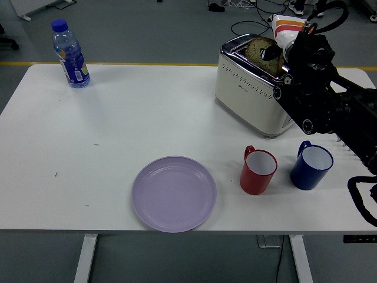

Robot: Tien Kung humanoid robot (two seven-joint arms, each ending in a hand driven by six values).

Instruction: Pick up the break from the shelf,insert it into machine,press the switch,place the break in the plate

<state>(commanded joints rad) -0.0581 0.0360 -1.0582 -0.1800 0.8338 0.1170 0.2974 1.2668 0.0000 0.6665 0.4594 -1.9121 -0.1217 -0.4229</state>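
A slice of brown bread stands partly out of the top slot of the cream and chrome toaster at the table's back right. My right hand, in a white glove with orange stripes, hangs just over the toaster's right end. Its dark fingertips are pinched on the slice's right edge. The black right arm runs down and off the picture's right side. A lilac plate lies near the front edge, left of the toaster. The toaster's switch is hidden behind the arm.
A red mug and a blue mug stand in front of the toaster, under my right arm. A water bottle with a blue cap stands at the back left corner. Cables lie on the floor behind the toaster.
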